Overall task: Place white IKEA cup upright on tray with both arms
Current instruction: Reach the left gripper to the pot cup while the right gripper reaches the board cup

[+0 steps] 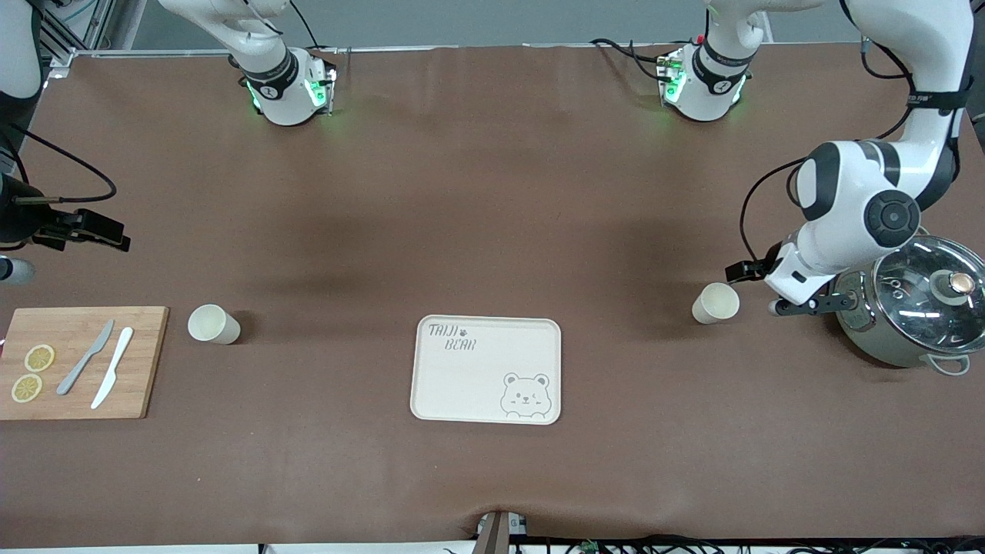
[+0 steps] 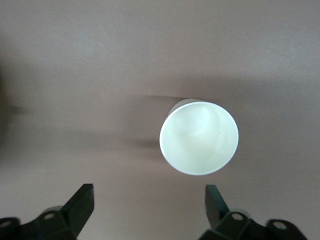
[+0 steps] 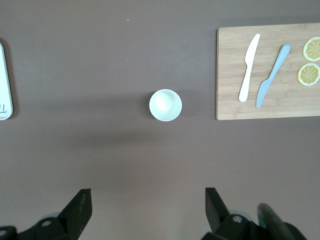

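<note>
White plastic cup (image 1: 716, 303), upright on brown table (image 1: 492, 192) between cream bear-printed tray (image 1: 487, 369) and lidded steel pot (image 1: 916, 312). Left gripper (image 1: 800, 306) low beside it, jaws spread, empty. Second white cup (image 1: 213, 324) beside bamboo cutting board (image 1: 77, 362); right gripper (image 3: 145, 210) high above, released. Risk: a finger nudging the rim topples the cup. Only front view shows the pot crowding the left arm.

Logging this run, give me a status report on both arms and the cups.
Left gripper open, low beside its cup. Right gripper open, high over bare table near the other cup. Both cups upright on table, tray bare. Pot close by left arm.
</note>
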